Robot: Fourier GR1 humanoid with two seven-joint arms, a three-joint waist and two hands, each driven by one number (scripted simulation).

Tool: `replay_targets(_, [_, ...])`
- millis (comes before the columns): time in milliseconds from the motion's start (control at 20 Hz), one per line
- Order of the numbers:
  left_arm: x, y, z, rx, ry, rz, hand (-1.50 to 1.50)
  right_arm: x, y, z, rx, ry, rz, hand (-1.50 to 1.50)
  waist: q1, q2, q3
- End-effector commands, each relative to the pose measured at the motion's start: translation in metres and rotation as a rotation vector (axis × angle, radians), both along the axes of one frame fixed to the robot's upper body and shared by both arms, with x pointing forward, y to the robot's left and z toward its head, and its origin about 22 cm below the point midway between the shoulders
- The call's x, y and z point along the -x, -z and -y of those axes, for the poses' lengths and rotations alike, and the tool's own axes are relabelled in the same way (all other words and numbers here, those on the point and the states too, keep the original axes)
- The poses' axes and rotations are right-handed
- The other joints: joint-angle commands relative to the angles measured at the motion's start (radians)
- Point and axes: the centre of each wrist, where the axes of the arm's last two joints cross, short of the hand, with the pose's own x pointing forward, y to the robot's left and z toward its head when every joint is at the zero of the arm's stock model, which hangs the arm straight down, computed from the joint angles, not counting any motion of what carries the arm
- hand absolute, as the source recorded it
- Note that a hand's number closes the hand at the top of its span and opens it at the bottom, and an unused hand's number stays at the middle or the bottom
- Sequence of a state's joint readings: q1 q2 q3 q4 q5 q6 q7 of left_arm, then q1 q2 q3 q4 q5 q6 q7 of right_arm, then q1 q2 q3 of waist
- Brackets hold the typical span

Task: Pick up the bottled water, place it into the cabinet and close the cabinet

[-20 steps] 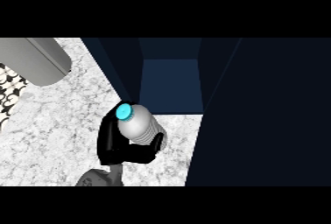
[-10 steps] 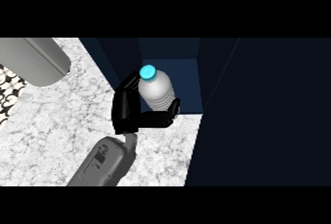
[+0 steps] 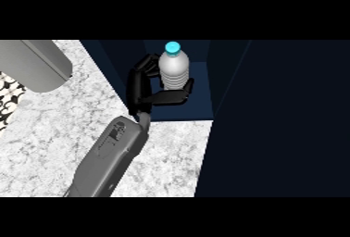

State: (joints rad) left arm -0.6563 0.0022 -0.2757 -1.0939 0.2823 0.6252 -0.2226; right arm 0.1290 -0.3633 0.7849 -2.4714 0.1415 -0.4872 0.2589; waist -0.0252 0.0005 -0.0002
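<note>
Where the frame's lower left begins, the grey left forearm [image 3: 113, 157] rises over the white marbled counter [image 3: 54, 129] and slants toward upper centre. It ends in the black left hand [image 3: 142, 88], whose palm lies against the left side of the bottled water [image 3: 174, 69]. Its fingers [image 3: 147, 62] are curled round the far side and its thumb [image 3: 174, 96] wraps across the near side, so the hand is clamped on the bottle. The bottle stands close to upright at upper centre of the frame, blue cap [image 3: 172, 46] topmost. It is past the counter's edge and inside the mouth of the open cabinet [image 3: 198, 106], above its dark blue shelf. The thumb hides the bottle's base, so I cannot tell whether it touches the shelf.

A wide dark panel [image 3: 287, 115] fills the right of the frame; I take it for the cabinet's open door. At upper left lies a rounded grey object [image 3: 37, 65], and a black-and-white patterned thing [image 3: 8, 99] shows at the left edge, both well apart from the work. The right hand is nowhere in view.

The step in hand seems to be the placing. To do it well, carry the bottle deeper so it sits well back from the shelf's front edge. Keep it upright, lower it until the base rests flat, and only then spread the fingers. Draw the hand straight back toward lower left without brushing the bottle, so nothing stands in the door's path when it swings shut.
</note>
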Motion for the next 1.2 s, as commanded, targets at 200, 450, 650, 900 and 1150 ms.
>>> replay_targets(200, [-0.041, -0.006, -0.001, -0.098, -0.080, -0.040, 1.50, 0.020, -0.008, 0.005, -0.017, -0.026, 0.037, -1.50, -0.001, 0.000, 0.000])
replay_targets(450, [-0.054, 0.003, 0.003, -0.146, -0.116, -0.087, 1.50, 0.016, -0.009, 0.010, -0.021, -0.009, 0.040, -1.50, -0.008, 0.004, 0.001])
replay_targets(650, [-0.056, 0.015, 0.004, -0.248, -0.176, -0.087, 1.50, 0.020, -0.021, 0.016, -0.023, -0.018, 0.045, -1.50, -0.024, 0.007, 0.000])
replay_targets(900, [-0.066, 0.020, -0.002, -0.302, -0.230, -0.122, 1.50, 0.015, -0.015, 0.012, -0.032, -0.009, 0.059, -1.50, -0.029, 0.010, 0.000])
replay_targets(1150, [-0.064, 0.038, -0.014, -0.287, -0.234, -0.140, 1.50, 0.005, -0.005, 0.011, -0.016, -0.029, 0.057, -1.50, -0.017, 0.012, 0.000])
